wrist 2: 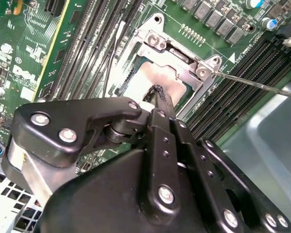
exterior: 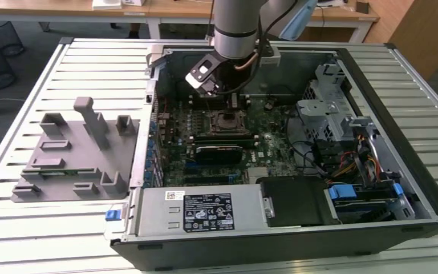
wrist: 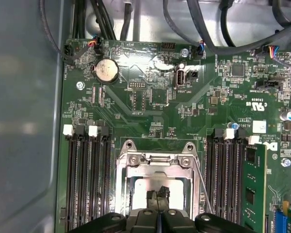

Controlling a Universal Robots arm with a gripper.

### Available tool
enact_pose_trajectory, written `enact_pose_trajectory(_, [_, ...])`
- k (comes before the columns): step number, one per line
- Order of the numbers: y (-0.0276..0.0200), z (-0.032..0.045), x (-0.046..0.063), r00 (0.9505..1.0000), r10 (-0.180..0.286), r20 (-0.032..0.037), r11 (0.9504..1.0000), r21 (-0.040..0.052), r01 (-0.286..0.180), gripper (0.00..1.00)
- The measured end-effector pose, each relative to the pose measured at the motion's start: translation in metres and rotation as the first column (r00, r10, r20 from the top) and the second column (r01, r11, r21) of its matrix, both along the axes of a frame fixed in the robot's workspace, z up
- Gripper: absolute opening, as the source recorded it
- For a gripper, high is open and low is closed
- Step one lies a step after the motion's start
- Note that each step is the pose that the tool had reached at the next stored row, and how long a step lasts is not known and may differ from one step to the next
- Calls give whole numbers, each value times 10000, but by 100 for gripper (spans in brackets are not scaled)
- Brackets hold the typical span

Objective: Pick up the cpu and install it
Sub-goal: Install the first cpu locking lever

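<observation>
- gripper (wrist 2: 158,93): fingers pressed together, closed, nothing seen between them; tips point into the socket opening
- fingertips (wrist: 153,195) sit on or just over the cpu (wrist: 138,190) top; can't tell if they touch
- cpu lies flat inside the socket frame (wrist: 157,166), pale top showing through the frame window in both wrist views
- thin lever rod (wrist 2: 254,84) sticks out sideways from a frame corner
- black memory slots (wrist: 87,179) flank the socket on both sides; green memory stick (wrist: 254,187) stands beside the slots on one side
- coin battery (wrist: 106,71) well apart from the socket on the green board
- exterior view: arm (exterior: 234,25) reaches down into the open computer case (exterior: 280,242); grey fixture block (exterior: 74,154) lies on the slatted table (exterior: 21,228), at the exterior view's left of the case
</observation>
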State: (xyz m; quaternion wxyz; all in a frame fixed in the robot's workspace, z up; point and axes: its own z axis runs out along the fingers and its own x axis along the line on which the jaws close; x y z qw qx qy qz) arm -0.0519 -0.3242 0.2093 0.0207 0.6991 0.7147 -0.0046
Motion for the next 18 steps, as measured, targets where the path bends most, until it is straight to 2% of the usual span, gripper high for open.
enact_pose_trajectory(18, [0, 340, 0, 10000, 0, 1, 10000, 4, 0, 11])
